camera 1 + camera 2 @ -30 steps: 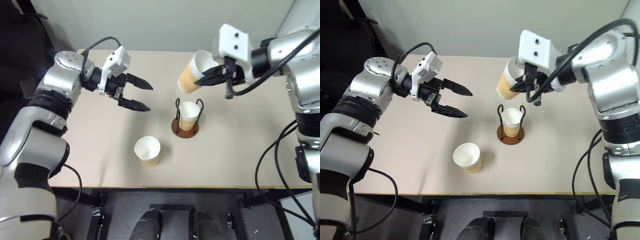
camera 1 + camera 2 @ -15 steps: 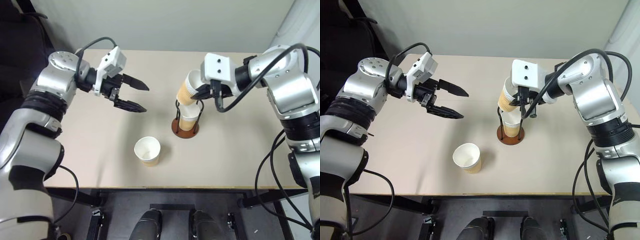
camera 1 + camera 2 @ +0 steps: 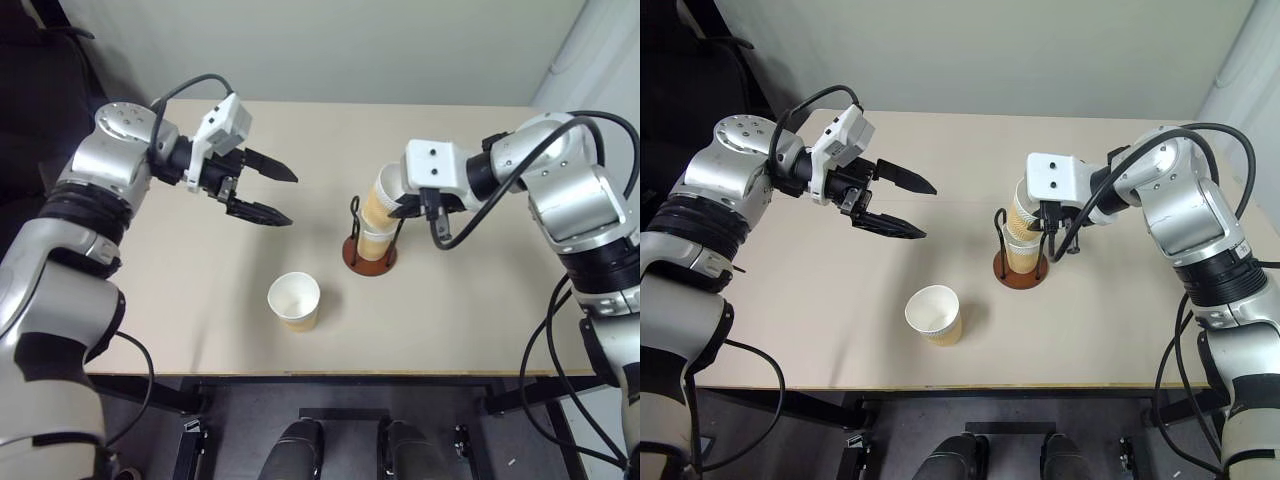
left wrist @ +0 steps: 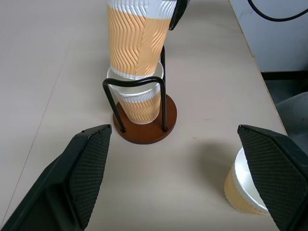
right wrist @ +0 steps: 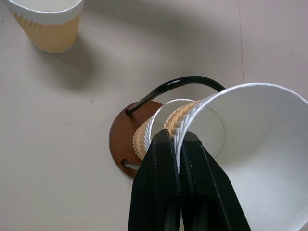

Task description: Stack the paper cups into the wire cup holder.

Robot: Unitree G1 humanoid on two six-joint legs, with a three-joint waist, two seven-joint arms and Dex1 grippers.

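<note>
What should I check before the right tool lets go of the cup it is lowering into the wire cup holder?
1. Right tool shut on the held cup's rim: ok.
2. Held cup's bottom inside the cup already in the holder: ok, it sits in that cup's mouth.
3. Held cup in line with the lower cup: nearly, it leans only slightly to one side.
4. Wire cup holder upright on the table: ok.
5. Left tool open and clear of the holder: ok.
6. Third cup standing upright, apart from the holder: ok.
</note>
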